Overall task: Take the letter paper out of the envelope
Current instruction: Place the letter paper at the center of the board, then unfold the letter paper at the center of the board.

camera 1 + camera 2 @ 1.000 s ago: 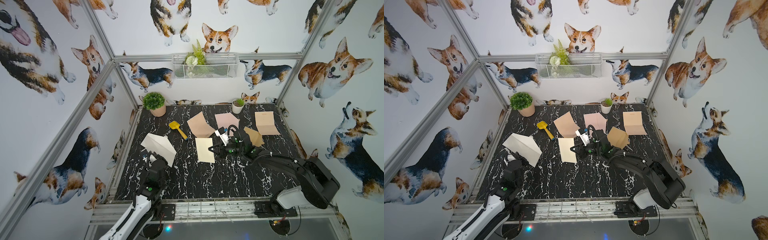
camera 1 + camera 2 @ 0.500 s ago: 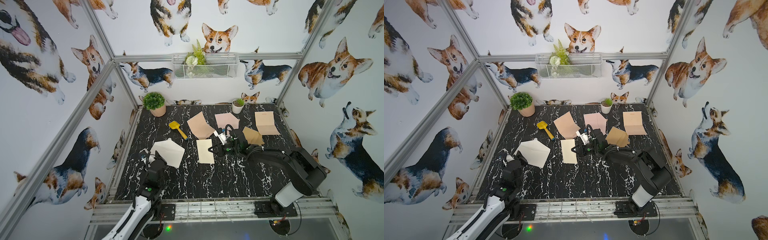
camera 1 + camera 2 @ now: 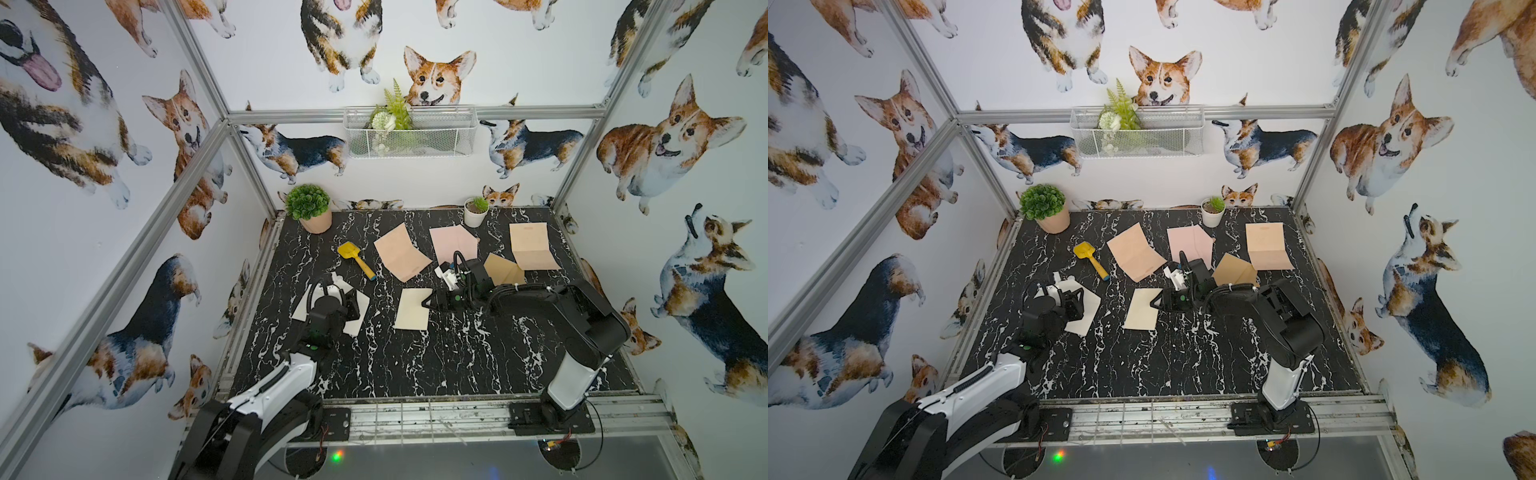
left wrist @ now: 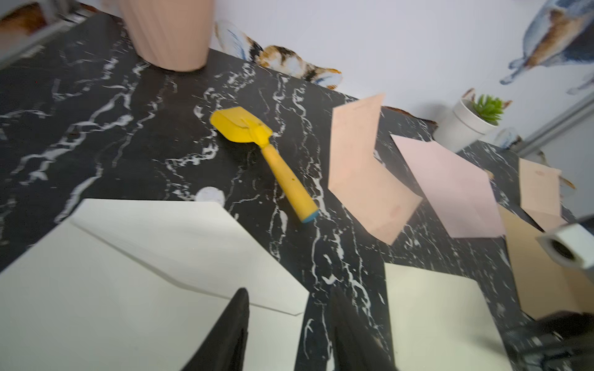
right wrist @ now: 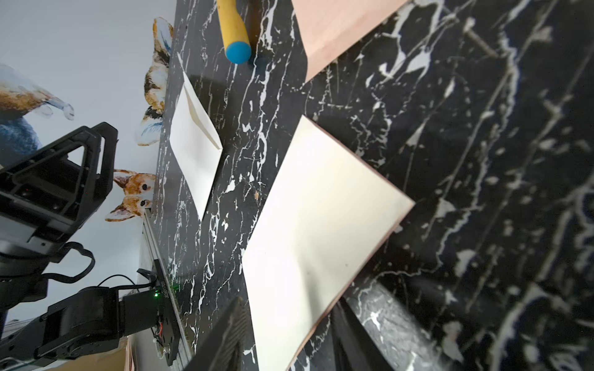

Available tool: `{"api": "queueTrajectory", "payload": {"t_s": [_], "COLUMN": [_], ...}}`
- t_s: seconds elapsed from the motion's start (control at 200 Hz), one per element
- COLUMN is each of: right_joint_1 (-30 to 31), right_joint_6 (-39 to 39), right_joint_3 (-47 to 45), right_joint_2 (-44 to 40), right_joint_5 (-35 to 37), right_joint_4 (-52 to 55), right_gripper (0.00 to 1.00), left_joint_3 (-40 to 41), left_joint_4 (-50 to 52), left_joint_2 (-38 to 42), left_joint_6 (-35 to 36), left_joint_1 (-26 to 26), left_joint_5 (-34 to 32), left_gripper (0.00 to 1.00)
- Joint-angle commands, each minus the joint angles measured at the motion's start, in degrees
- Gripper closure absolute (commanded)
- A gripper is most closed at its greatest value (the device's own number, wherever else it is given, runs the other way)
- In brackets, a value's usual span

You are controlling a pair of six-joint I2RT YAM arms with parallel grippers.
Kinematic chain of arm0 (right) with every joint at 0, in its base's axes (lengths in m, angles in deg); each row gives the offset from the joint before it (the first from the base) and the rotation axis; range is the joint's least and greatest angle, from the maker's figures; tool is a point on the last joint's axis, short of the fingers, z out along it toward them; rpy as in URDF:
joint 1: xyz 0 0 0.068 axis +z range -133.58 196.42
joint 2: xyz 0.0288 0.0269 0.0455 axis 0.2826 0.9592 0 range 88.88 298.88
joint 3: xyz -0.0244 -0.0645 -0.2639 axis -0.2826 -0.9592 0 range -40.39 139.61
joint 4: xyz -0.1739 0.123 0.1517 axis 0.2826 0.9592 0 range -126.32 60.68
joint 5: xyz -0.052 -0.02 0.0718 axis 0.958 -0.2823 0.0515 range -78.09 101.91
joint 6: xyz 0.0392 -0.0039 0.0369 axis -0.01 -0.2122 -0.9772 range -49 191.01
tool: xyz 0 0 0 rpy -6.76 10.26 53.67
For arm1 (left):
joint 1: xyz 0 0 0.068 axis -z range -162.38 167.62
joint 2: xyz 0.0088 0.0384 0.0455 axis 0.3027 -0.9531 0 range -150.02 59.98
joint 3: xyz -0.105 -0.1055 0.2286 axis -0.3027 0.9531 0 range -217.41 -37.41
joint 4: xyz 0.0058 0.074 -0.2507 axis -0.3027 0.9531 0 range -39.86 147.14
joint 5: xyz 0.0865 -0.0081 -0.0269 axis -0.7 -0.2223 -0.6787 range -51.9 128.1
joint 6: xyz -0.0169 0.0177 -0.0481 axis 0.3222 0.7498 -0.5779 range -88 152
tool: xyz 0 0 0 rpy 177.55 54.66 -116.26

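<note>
In both top views the letter paper lies flat beside the envelope, not touching. Left wrist: left gripper jaws apart over the envelope. Right wrist: right gripper jaws apart, straddling the paper's edge

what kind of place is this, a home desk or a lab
Probably a robot test cell, not a home: a left arm and right arm mounted on a rail, a metal frame around the table, and corgi wallpaper.
</note>
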Motion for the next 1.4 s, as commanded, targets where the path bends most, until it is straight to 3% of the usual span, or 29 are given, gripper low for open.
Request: {"api": "queueTrajectory", "payload": {"t_s": [0.0, 0.08, 0.22, 0.646, 0.746, 0.831, 0.886, 1.397], "right_joint_1": [0.1, 0.0, -0.1, 0.2, 0.4, 0.5, 0.6, 0.8], "right_joint_6": [3.4, 4.9, 5.9, 0.3, 0.3, 0.3, 0.2, -1.6], "right_joint_3": [1.1, 1.0, 0.2, -0.5, -0.4, -0.4, -0.4, -0.6], "right_joint_2": [-0.7, -1.5, -3.5, 1.3, 1.4, 1.3, 1.4, 3.5], "right_joint_5": [3.5, 6.6, 10.6, 3.4, 3.7, 3.9, 3.8, 2.1], "right_joint_4": [6.9, 9.5, 11.4, 3.4, 3.4, 3.1, 2.9, -1.5], "right_gripper": [0.53, 0.52, 0.51, 0.5, 0.5, 0.5, 0.51, 0.51], "left_joint_3": [-1.7, -3.6, -6.4, -12.3, -16.3, -20.3, -21.6, -29.5], "left_joint_4": [-6.9, -6.2, -3.2, -0.6, 4.6, 8.4, 9.7, 21.5], "left_joint_2": [-3.4, -5.5, -7.3, -18.1, -22.8, -27.5, -29.4, -37.1], "left_joint_6": [1.4, 3.2, 6.8, 6.8, 7.2, 7.5, 7.4, 10.6], "left_joint_1": [0.2, 1.3, 6.0, 9.4, 9.4, 9.5, 9.7, 10.8], "left_joint_5": [12.3, 15.2, 13.6, 16.5, 18.0, 20.6, 20.5, 19.1], "left_gripper": [0.59, 0.62, 0.63, 0.64, 0.7, 0.84, 0.89, 0.98]}}
